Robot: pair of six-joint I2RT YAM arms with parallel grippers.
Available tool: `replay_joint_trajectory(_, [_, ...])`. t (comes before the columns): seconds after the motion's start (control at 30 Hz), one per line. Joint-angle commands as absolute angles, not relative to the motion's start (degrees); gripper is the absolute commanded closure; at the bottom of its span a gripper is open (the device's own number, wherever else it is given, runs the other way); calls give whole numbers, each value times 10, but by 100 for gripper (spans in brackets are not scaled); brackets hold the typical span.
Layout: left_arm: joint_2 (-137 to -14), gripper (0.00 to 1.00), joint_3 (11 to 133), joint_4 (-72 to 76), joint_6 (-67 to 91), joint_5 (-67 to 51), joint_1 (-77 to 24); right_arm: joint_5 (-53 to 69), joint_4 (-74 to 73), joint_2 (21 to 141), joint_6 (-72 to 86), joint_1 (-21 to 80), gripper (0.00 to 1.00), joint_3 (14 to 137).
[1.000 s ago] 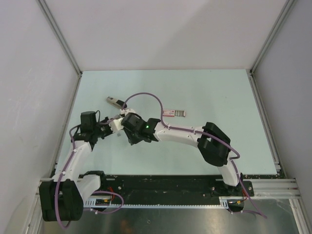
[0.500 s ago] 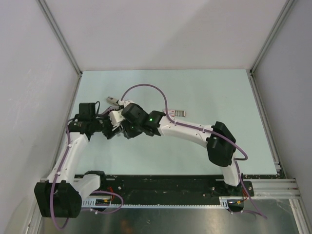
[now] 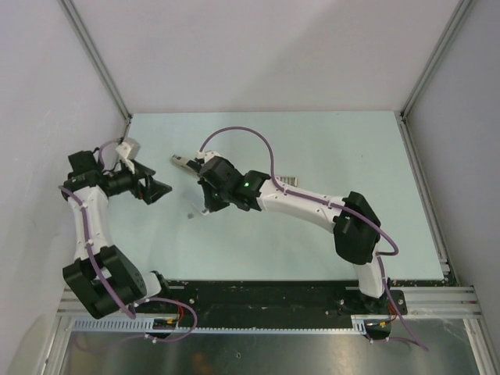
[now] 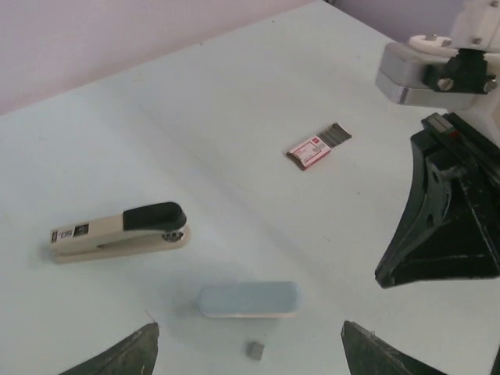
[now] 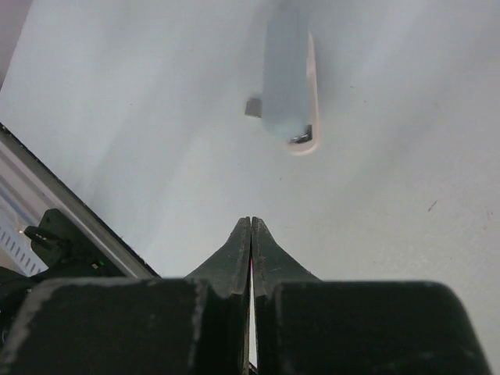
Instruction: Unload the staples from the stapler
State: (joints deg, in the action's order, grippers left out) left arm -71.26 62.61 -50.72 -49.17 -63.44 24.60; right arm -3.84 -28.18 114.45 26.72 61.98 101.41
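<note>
The beige stapler with a black top lies closed on the table, also seen from above as the stapler. Closer to my left gripper lie a pale blue stapler and a tiny grey bit of staples. That gripper is open, holds nothing and stands off to the left. My right gripper is shut on nothing and hovers just short of the blue stapler and the staples. From above, the right gripper is just below the stapler.
A small red staple box with a strip sticking out lies further right on the table. The right arm's black fingers fill the right side of the left wrist view. Side walls enclose the table; a rail runs along its near edge.
My left arm has swung out to the left, away from the stapler, and its gripper has opened. The right gripper has shut and risen slightly.
</note>
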Motion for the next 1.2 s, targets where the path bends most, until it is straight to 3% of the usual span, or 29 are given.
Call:
replay_joint_trajectory(0.0, [-727, 1, 638, -534, -473, -751, 298, -50, -294, 1142, 259, 618, 100, 1035])
replay_joint_trajectory(0.33, [-715, 1, 598, -535, -520, -729, 303, -88, -311, 1202, 232, 596, 100, 1100])
replay_joint_trajectory(0.4, [-714, 1, 593, -535, -521, -725, 303, -96, -328, 1241, 210, 582, 94, 1156])
replay_joint_trajectory(0.57, [-717, 1, 592, -535, -509, -706, 303, -117, -330, 1363, 96, 554, 65, 1312])
replay_joint_trajectory(0.6, [-716, 0, 591, -535, -509, -701, 303, -125, -324, 1382, 74, 551, 55, 1334])
replay_joint_trajectory(0.7, [-713, 1, 589, -535, -506, -690, 303, -131, -307, 1424, 35, 537, 14, 1388])
replay_joint_trajectory(0.77, [-713, 0, 588, -535, -501, -684, 303, -110, -284, 1434, 32, 523, 4, 1396])
replay_joint_trajectory(0.9, [-718, 1, 585, -535, -492, -680, 303, -68, -245, 1458, 36, 505, 2, 1414])
replay_joint_trajectory(1.17, [-743, 1, 591, -535, -461, -617, 290, 11, -158, 1507, 32, 505, 12, 1445])
